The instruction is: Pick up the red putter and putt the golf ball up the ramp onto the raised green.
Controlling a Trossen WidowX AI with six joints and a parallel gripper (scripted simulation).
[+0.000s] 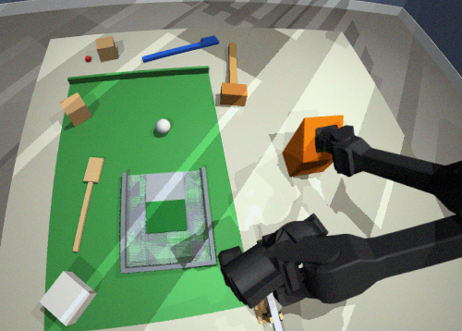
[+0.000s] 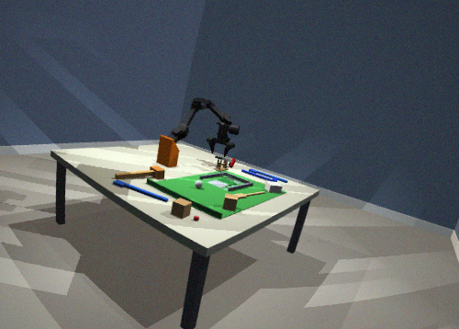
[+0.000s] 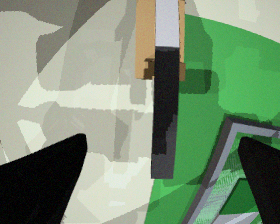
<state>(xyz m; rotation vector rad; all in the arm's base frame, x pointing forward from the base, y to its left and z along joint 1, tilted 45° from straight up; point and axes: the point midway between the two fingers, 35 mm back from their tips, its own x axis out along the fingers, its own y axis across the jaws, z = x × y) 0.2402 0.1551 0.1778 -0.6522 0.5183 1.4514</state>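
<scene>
The red putter lies across a wooden rack [image 1: 261, 314] [image 2: 222, 166] [image 3: 145, 35]. Its red head [image 2: 232, 163] shows in the exterior view, its pale shaft [image 1: 274, 314] [image 3: 167, 22] and black grip [image 3: 166, 110] in other views. My gripper [image 2: 219, 153] [image 3: 166, 144] is open and empty above the putter, the grip showing between its fingertips in the wrist view. The top view hides the fingertips behind the arm. The white golf ball [image 1: 163, 126] [image 2: 198, 184] rests on the green mat [image 1: 115, 100], beyond the grey ramp [image 1: 165, 186] [image 2: 218, 184]. The green square [image 1: 166, 216] is inside the walled frame.
An orange block [image 1: 319, 143] [image 2: 168, 152] stands beside the arm's base. A wooden mallet [image 1: 94, 170], a wooden block [image 1: 76, 109] and a white block [image 1: 68, 298] [image 2: 274, 187] are on the mat. An orange mallet [image 1: 234, 93] and blue stick [image 1: 177, 49] lie beyond it.
</scene>
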